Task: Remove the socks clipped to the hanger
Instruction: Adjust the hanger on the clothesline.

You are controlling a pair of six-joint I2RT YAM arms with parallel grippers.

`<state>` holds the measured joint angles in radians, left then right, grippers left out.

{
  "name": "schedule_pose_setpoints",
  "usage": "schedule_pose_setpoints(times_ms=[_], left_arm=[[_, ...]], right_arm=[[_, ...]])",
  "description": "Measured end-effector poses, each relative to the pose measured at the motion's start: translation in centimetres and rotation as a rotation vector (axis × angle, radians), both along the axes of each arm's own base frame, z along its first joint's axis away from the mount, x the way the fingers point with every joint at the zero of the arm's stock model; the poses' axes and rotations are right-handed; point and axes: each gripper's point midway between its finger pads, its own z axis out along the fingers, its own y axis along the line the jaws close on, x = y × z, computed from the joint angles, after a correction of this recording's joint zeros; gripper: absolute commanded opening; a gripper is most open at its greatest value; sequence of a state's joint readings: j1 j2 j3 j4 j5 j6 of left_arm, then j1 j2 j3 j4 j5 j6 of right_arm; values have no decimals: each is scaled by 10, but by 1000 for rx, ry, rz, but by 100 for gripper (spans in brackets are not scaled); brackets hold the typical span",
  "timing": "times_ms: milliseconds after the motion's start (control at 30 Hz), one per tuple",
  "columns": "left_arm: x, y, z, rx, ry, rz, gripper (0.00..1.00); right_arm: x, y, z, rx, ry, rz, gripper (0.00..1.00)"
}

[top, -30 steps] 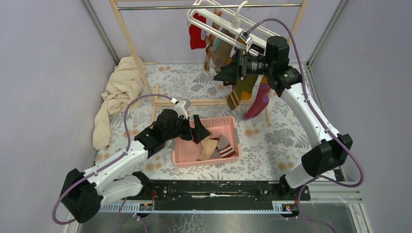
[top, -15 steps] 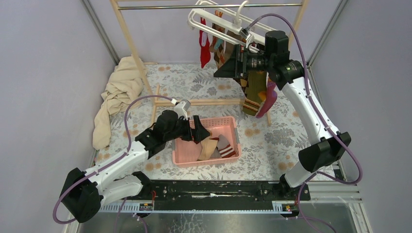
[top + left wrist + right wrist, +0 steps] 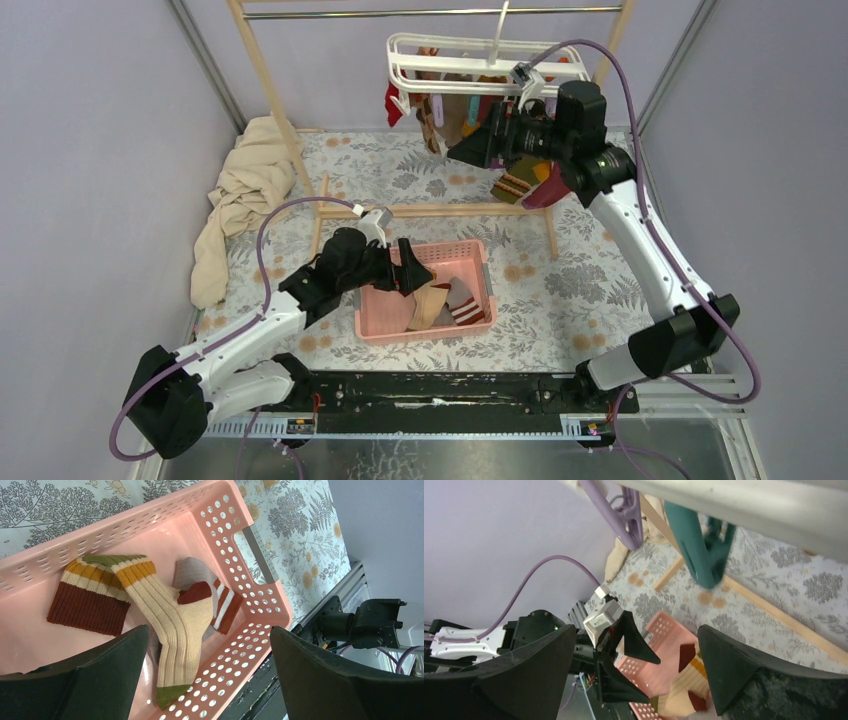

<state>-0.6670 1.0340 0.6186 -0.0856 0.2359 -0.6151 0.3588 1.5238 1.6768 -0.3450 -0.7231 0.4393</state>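
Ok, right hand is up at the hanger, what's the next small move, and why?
Probably ease the right hand a little toward the socks clipped under the hanger. Its jaws stand open with nothing between them, its wrist view shows bare clips ahead, and socks hang just beyond it in the top view.

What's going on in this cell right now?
Two arms are taking socks off a white hanger that hangs from a wooden rack. The right gripper is up beside the hanger, open and holding nothing. Several socks hang clipped there. The left gripper hovers open over a pink basket on the table, where a few removed socks already lie.
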Motion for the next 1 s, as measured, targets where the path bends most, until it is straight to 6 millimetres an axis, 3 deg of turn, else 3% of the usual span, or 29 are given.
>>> schedule_pose_setpoints(times_ms=[133, 433, 667, 1000], left_arm=[[2, -2, 0, -4, -5, 0, 99], [4, -3, -3, 1, 0, -1, 99], [5, -4, 0, -8, -14, -1, 99], [5, -4, -1, -8, -16, -2, 99]], right_arm=[[-11, -2, 8, 51, -104, 10, 100], [-24, 10, 50, 208, -208, 142, 100], [-29, 15, 56, 243, -151, 229, 100], [-61, 7, 51, 220, -85, 275, 100]])
